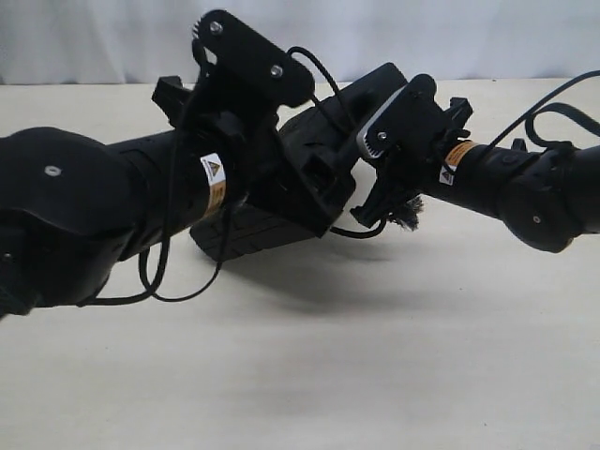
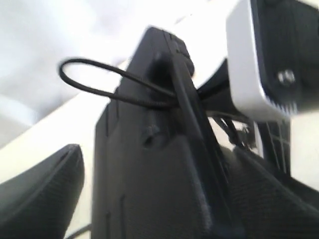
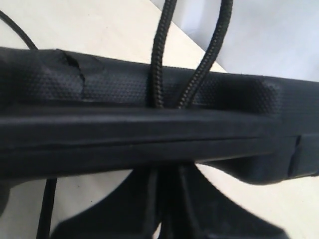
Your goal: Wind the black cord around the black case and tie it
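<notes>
Black case (image 1: 248, 234) hangs tilted above the table (image 1: 394, 366), clear of it, held up by the right gripper, with the widely set fingers of the left gripper (image 2: 154, 199) around it. We see the right gripper (image 3: 164, 209) at the case's right-hand edge in the exterior view. Its fingers are, as far as we can tell, clamped on that edge. Two strands of the cord cross the case's narrow side next to each other, so we judge the wrapping begun. A slack loop (image 2: 84, 82) stands off the case, and the frayed end (image 1: 409, 214) dangles by the right gripper. We find no knot anywhere. Pulling the turns snug and tying them is, in our judgement, what is left.
</notes>
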Robot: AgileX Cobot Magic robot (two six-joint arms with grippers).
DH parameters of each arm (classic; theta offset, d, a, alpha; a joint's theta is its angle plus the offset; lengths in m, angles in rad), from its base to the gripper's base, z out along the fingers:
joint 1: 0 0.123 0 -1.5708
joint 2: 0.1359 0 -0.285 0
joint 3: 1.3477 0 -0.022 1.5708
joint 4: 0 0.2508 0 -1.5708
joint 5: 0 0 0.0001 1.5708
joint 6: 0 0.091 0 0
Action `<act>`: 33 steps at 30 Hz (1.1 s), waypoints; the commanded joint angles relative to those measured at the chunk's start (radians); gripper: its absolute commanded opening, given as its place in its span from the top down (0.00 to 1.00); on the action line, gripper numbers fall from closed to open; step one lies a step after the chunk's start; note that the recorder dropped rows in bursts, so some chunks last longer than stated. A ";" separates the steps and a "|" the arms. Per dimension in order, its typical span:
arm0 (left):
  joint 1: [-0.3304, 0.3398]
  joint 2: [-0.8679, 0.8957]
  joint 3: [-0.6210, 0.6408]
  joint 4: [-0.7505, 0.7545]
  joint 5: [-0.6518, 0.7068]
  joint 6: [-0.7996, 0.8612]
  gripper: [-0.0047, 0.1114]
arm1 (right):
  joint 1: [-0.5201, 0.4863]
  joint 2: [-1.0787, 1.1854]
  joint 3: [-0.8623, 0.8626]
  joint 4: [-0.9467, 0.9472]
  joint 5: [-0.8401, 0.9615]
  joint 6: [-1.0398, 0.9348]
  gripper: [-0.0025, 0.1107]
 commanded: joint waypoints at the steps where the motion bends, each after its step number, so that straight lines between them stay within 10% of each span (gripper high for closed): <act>1: 0.012 -0.047 -0.003 0.006 0.098 -0.003 0.32 | 0.001 -0.001 -0.006 -0.001 -0.019 0.030 0.94; 4: 0.085 -0.047 -0.022 0.006 0.049 -0.003 0.32 | 0.001 -0.001 -0.006 -0.001 -0.019 0.032 0.94; 12: 0.513 -0.016 -0.193 -0.043 -0.728 -0.026 0.32 | 0.001 -0.001 -0.006 -0.001 -0.009 0.032 0.94; 17: 0.666 0.094 -0.315 -0.049 -1.060 -0.075 0.32 | 0.001 -0.001 -0.006 -0.001 -0.004 0.032 0.94; 33: 0.690 0.501 -0.615 -0.045 -1.166 -0.289 0.32 | 0.001 -0.001 -0.006 -0.001 -0.004 0.032 0.94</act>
